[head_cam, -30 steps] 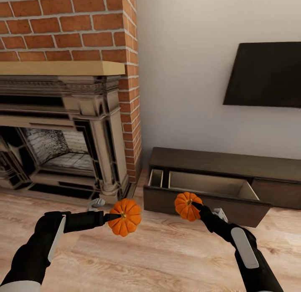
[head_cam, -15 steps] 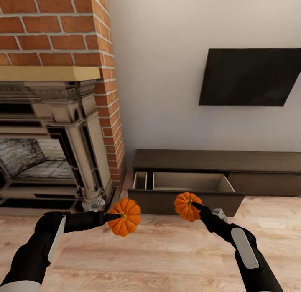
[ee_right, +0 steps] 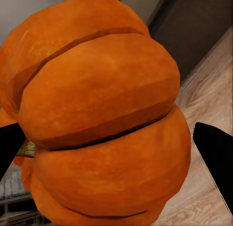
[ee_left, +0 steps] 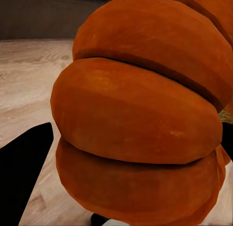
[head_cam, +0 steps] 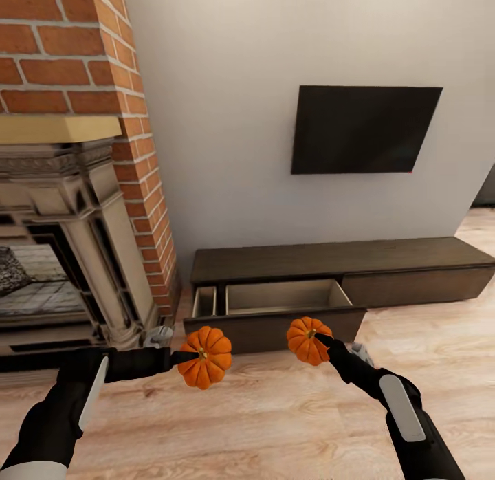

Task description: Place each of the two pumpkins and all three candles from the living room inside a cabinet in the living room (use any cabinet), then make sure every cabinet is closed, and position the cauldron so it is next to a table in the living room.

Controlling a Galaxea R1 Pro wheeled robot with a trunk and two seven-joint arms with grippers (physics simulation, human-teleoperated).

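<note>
My left gripper is shut on the larger orange pumpkin, held above the wooden floor. My right gripper is shut on the smaller pumpkin. Both pumpkins hang just in front of the long dark-brown cabinet, whose left drawer stands pulled out, showing a pale beige interior. In the left wrist view the ribbed pumpkin sits close between black fingers. The right wrist view has the other pumpkin between dark fingertips.
A brick chimney with an ornate fireplace surround stands at the left. A dark TV hangs on the pale wall above the cabinet. Light wooden floor spreads below the arms.
The whole view has swung to the right: fireplace and cabinet slid left in the picture and the TV came fully into view. Both arms and their pumpkins keep the same pose.
</note>
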